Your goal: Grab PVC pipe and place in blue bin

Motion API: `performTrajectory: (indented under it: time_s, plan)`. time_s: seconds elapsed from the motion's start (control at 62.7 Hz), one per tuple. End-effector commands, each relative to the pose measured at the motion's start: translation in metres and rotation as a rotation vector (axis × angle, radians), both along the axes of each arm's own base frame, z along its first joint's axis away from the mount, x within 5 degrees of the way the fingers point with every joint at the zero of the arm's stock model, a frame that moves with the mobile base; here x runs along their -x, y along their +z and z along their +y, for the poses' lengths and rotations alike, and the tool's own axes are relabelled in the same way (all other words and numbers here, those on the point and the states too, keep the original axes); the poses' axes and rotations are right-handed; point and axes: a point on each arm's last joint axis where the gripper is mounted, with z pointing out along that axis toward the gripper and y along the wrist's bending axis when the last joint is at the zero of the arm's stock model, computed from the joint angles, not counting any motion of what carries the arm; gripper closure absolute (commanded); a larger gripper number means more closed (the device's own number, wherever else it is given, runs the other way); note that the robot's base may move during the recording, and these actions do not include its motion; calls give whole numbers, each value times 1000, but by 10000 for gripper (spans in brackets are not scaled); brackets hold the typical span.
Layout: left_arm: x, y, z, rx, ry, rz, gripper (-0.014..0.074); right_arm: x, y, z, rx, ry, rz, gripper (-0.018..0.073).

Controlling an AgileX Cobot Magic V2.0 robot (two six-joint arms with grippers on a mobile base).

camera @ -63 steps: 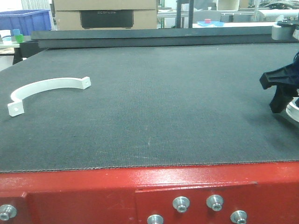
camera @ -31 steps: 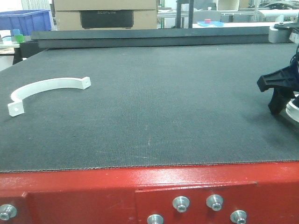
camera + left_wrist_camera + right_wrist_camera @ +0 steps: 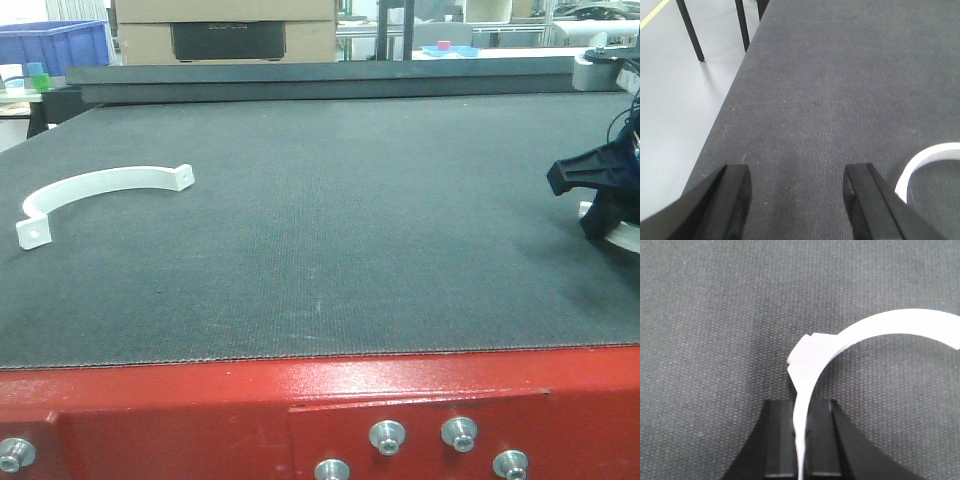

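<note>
One pipe (image 3: pixel 812 350) clamped; blue bin (image 3: pixel 60 45) contents hidden.

The left gripper (image 3: pixel 796 182) points forward and down, its two black fingers (image 3: pixel 732 192) spread wide apart. The right gripper (image 3: pixel 800 407) appears at the far right edge of the front view, held low and angled downward. Its black fingers are pressed together on the thin end of a curved white PVC pipe piece (image 3: pixel 890 322).
</note>
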Motion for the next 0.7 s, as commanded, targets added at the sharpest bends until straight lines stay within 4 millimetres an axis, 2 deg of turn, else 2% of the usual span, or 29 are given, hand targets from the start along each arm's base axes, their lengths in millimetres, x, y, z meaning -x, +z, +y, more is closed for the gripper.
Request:
performTrajectory:
  time_s: [0.0, 0.207, 0.351, 0.542, 0.686]
  plan:
    - [-2, 2, -8, -43, -47, 7, 268, 2, 14, 0, 17, 9, -44, 721]
    - [-4, 4, -24, -17, -81, -17, 268, 16, 55, 2, 32, 9, -141, 721]
    - [-8, -1, -30, 2, -99, 43, 268, 30, 89, 5, 46, 7, -247, 721]
    - [-29, -4, -31, 68, -92, 132, 268, 53, 125, 9, 57, 4, -350, 721]
    - [-44, -8, -34, 79, -101, 162, 268, 65, 138, 11, 60, 5, -373, 721]
